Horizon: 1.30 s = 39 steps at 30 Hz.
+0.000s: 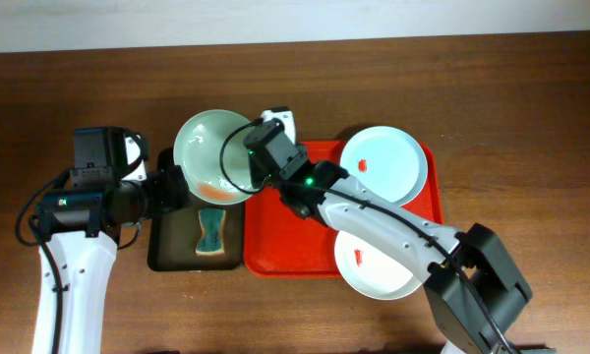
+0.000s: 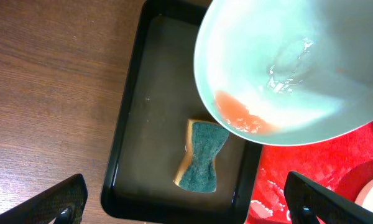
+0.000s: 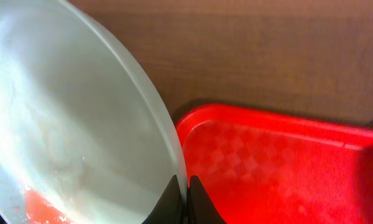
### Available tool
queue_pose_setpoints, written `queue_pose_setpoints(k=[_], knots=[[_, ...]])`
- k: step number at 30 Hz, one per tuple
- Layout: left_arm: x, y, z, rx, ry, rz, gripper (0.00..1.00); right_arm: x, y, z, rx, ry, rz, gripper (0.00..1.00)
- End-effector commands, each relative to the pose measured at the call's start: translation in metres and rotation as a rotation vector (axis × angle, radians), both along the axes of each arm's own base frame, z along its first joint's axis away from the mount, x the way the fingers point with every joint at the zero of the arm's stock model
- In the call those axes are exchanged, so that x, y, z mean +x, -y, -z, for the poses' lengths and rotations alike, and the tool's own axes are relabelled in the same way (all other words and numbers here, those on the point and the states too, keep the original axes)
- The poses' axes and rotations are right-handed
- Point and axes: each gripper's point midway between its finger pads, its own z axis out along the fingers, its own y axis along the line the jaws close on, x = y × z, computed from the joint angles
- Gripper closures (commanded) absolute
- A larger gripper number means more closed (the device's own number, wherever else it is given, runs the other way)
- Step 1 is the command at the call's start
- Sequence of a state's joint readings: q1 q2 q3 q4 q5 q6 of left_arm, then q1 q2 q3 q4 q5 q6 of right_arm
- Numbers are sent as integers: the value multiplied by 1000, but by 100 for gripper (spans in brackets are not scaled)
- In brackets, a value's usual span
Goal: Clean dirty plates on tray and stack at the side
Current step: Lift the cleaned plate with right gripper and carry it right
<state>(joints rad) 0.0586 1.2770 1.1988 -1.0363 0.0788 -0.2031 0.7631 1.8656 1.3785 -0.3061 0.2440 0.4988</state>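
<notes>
- Black right gripper [image 3: 187,198] pinches a plate [image 1: 212,157] by its rim; only its fingertips show.
- We see the left gripper [image 2: 189,196] spread wide, with its tips in view.
- That plate tilts over the dark tray [image 2: 143,124]; of two plates on the red tray [image 1: 285,241], one [image 1: 374,277] lies partly under the arm.

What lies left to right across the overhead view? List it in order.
Left gripper → sponge → right gripper → red-smeared plate at the red tray's upper right.

Brown wooden desk [image 1: 472,88], carrying a red tray [image 1: 275,246] and, just beside it, a dark tray [image 1: 169,251].
</notes>
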Motion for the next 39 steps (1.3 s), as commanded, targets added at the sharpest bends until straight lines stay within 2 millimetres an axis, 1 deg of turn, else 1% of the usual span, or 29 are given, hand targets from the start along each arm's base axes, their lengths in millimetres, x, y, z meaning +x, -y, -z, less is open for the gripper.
queue_pose_setpoints(k=[1,3,5,8,10,13,15,19,21,26,30,32,35,39], knots=[[1,1,-8,-11,22,-3,1,7,-10,-23,-151,172,-96,96],[1,1,-8,-11,22,-3,1,7,-15,-29,-171,210,-116,96],[1,1,-8,-11,22,-3,1,8,-25,-39,-189,273,-156,96],[1,1,-8,-11,22,-3,1,10,-40,-58,-265,401,-242,96],[1,1,-8,-11,22,-3,1,14,-44,-70,-308,472,-279,96],[1,1,-8,-11,22,-3,1,17,-49,-82,-295,525,-281,96],[1,1,-8,-11,22,-3,1,20,-51,-90,-283,554,-277,96],[1,1,-8,-11,22,-3,1,22,-53,-106,-331,629,-313,96],[1,1,-8,-11,22,-3,1,22,-54,-120,-337,675,-319,96],[1,1,-8,-11,22,-3,1,21,-53,-148,-350,759,-323,96],[1,1,-8,-11,22,-3,1,12,-49,-175,-318,801,-311,96],[1,1,-8,-11,22,-3,1,9,-50,-180,-314,810,-315,96],[1,1,-8,-11,22,-3,1,9,-50,-180,-313,810,-315,96],[1,1,-8,-11,22,-3,1,0,-59,-186,-292,829,-327,96]])
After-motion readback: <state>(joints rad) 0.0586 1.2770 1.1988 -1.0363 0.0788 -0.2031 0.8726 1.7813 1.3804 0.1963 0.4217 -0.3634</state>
